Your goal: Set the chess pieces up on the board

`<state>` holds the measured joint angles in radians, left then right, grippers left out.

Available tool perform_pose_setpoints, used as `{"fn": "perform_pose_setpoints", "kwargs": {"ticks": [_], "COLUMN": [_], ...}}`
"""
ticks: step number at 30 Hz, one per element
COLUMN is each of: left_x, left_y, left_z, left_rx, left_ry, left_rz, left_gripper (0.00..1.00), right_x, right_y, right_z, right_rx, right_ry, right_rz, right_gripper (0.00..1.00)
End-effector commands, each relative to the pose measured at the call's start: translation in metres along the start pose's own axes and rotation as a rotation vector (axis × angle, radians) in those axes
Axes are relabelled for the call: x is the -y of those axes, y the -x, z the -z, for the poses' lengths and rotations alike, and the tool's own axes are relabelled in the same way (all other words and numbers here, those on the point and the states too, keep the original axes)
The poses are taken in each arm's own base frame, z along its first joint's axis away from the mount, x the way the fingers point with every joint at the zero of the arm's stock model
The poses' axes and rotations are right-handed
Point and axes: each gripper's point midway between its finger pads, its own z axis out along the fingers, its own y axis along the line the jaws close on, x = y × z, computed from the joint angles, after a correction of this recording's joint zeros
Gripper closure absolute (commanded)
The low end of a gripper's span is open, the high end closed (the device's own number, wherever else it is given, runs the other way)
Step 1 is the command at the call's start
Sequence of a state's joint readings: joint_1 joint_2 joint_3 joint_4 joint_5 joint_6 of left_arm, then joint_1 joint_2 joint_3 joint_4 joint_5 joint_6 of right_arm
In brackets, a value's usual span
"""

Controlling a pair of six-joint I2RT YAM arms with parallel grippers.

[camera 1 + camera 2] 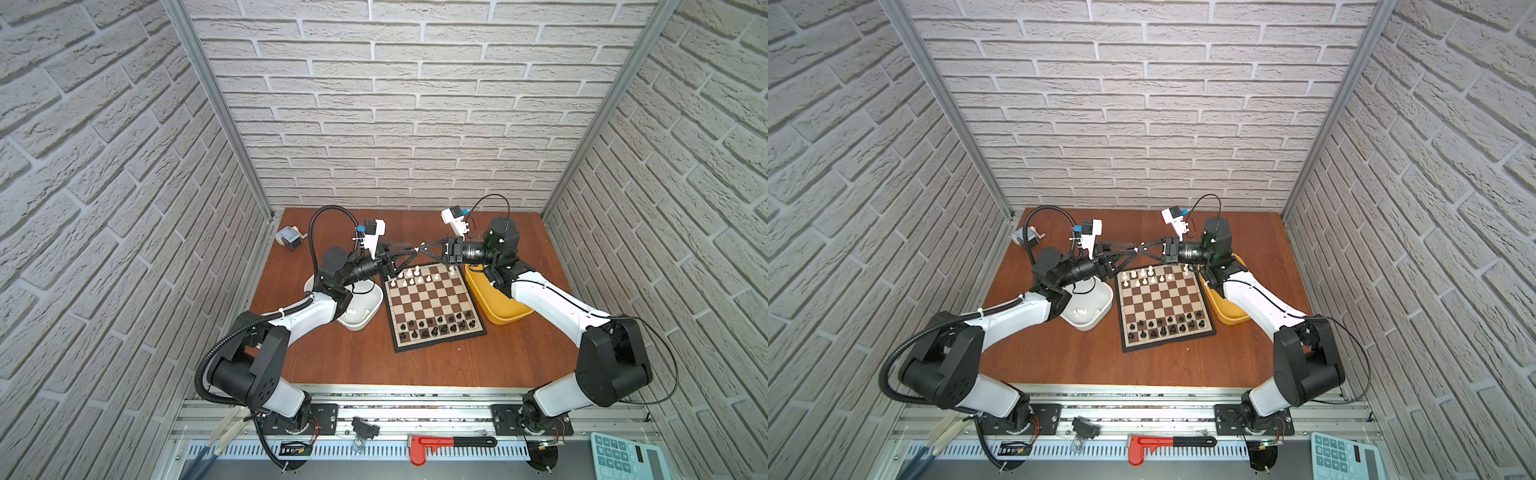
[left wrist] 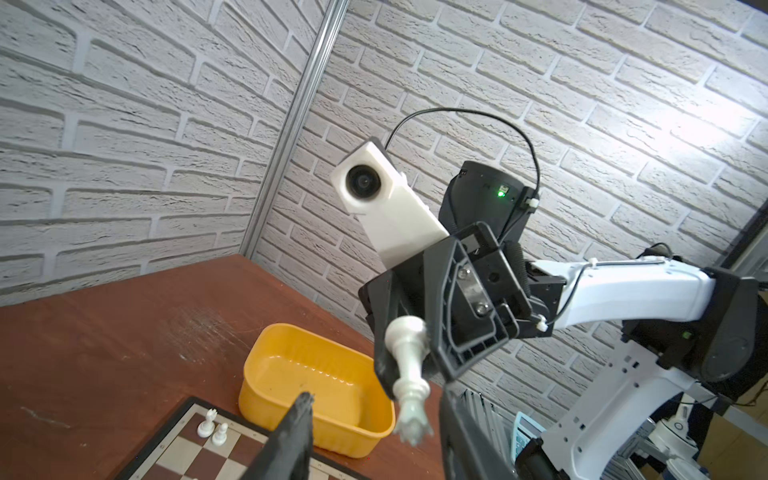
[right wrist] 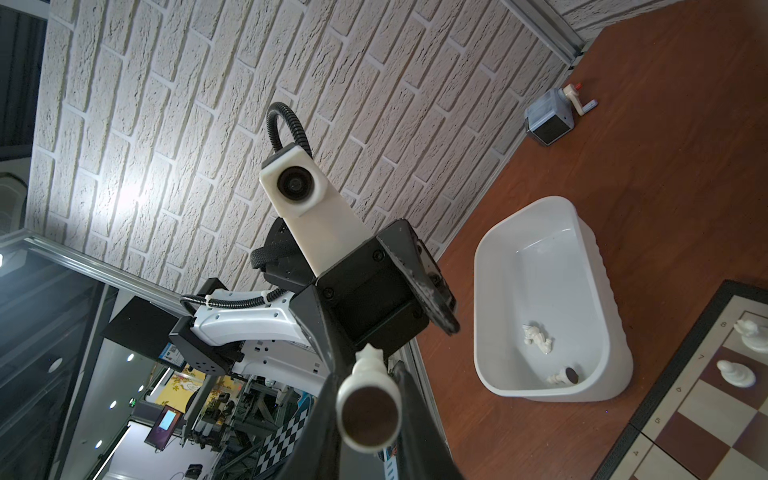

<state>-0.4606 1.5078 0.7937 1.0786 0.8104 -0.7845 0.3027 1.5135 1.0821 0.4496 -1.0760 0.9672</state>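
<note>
Chess piece [image 2: 409, 365], pinched between right fingers [image 2: 442, 353]

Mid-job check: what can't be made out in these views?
White plastic chess piece in the right hand: crown blurred in the left wrist view, a speck in both top views.
Yellow plastic tub: partly under the right arm in both top views.
Black chessmen: too small in both top views to tell types.

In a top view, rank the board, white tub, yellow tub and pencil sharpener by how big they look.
1. The board looks largest.
2. The white tub and yellow tub look about alike. An arm hides part of each, so I won't rank them.
3. The sharpener looks smallest, though it also sits farthest back.
</note>
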Motion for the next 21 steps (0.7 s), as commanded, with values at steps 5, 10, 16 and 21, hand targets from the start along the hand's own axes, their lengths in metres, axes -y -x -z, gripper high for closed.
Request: {"fn": "perform_pose_setpoints", "kwargs": {"ticks": [5, 10, 16, 21], "left_x": [0.025, 0.024, 0.018, 0.014], "left_y": [0.021, 0.021, 0.021, 0.024], "left_z": [-0.005, -0.006, -0.013, -0.025], "left_rx": [0.054, 0.050, 0.057, 0.052], "left_ry": [-0.109, -0.112, -0.081, -0.028], "left_rz": [-0.068, -0.053, -0.004, 0.046], "left_gripper": [0.69, 0.83, 1.00, 1.00], "right_x": [-0.019, -0.021, -0.023, -0.023], "right_y": [0.003, 0.004, 0.004, 0.006], "right_z": [0.005, 0.006, 0.006, 0.007], "right_rx": [0.011, 0.015, 0.022, 0.027], "right_ry": [0.045, 0.050, 0.059, 0.048], "right_rz": [0.058, 0.060, 0.056, 0.085], "right_gripper": [0.94, 0.93, 0.93, 0.87]}}
